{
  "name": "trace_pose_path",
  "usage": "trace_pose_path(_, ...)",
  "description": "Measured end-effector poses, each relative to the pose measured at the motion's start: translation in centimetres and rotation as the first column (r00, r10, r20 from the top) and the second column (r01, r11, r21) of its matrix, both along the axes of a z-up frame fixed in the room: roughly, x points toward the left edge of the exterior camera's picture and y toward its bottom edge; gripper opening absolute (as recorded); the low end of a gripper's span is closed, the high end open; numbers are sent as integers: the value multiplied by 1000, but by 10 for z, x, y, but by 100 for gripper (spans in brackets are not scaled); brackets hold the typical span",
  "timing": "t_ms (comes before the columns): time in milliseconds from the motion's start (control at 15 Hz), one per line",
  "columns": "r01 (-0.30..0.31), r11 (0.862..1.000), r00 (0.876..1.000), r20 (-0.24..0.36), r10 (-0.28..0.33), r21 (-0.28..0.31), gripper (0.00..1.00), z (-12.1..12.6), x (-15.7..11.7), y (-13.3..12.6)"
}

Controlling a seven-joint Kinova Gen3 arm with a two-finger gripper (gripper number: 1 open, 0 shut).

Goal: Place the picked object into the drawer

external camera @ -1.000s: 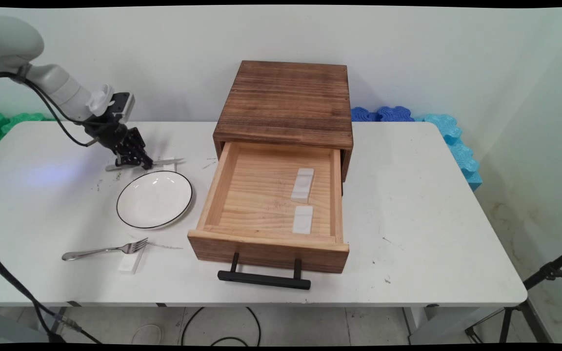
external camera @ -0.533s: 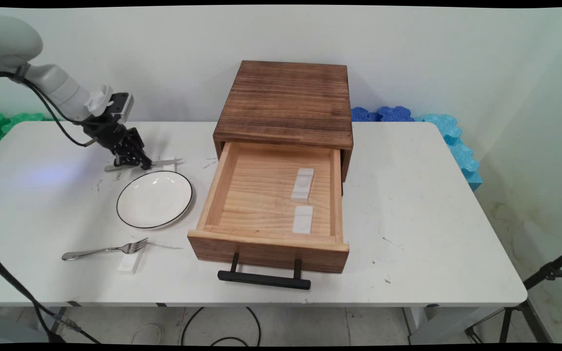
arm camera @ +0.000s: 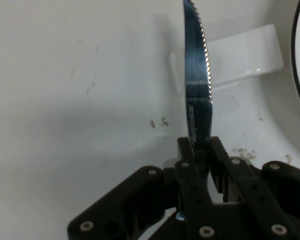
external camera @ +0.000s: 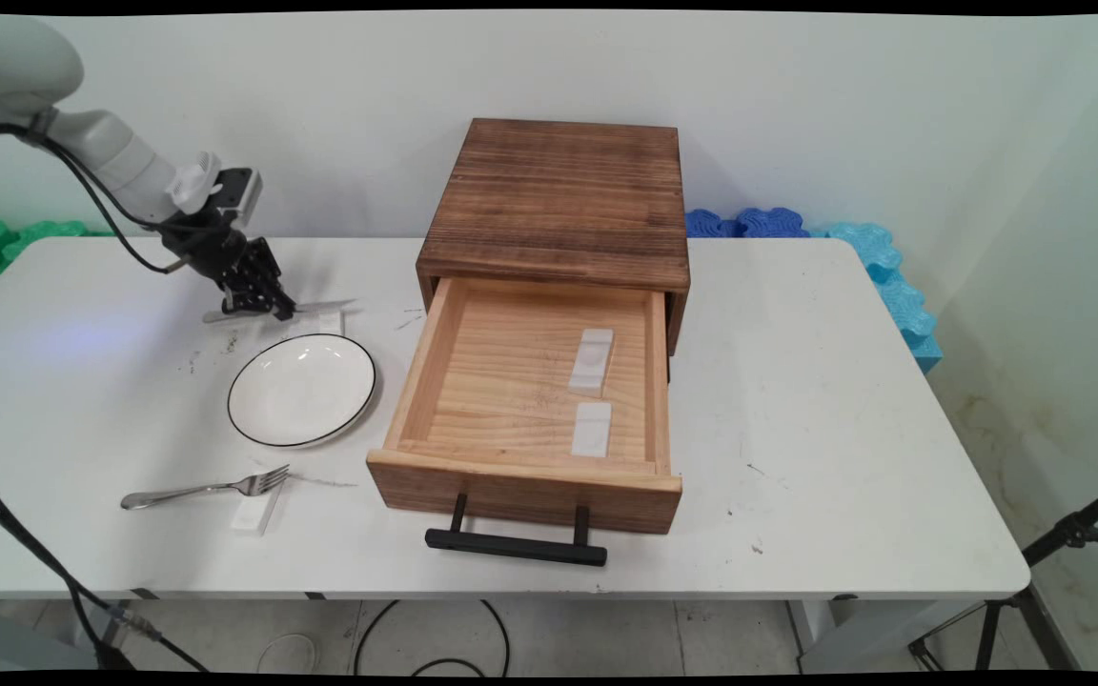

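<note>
Jaws of the gripper [external camera: 271,307] were clamped shut on a serrated knife [arm camera: 197,85] in the upper left of the frame, its blade lifted just above the white rest [arm camera: 240,55] on the desk [external camera: 797,381]. Just below sat the black-rimmed plate [external camera: 301,389], with the open wooden drawer [external camera: 525,486] to the right.

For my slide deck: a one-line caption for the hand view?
Gripper shut on a serrated knife above a white rest on the table.
</note>
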State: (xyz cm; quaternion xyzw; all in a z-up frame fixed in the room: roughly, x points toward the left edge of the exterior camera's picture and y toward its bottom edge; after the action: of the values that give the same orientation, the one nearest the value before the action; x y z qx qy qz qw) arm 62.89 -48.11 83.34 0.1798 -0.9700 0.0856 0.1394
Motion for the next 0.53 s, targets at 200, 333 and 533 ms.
trace_pose_path(200, -2, 1000, 1000, 5, 2, -8, 0, 14, -4, 2)
trace_pose_path(333, -5, 1000, 1000, 8, 5, -13, 0, 24, -8, 3)
trace_pose_path(533, -5, 1000, 1000, 14, 5, -22, 0, 44, -15, 6)
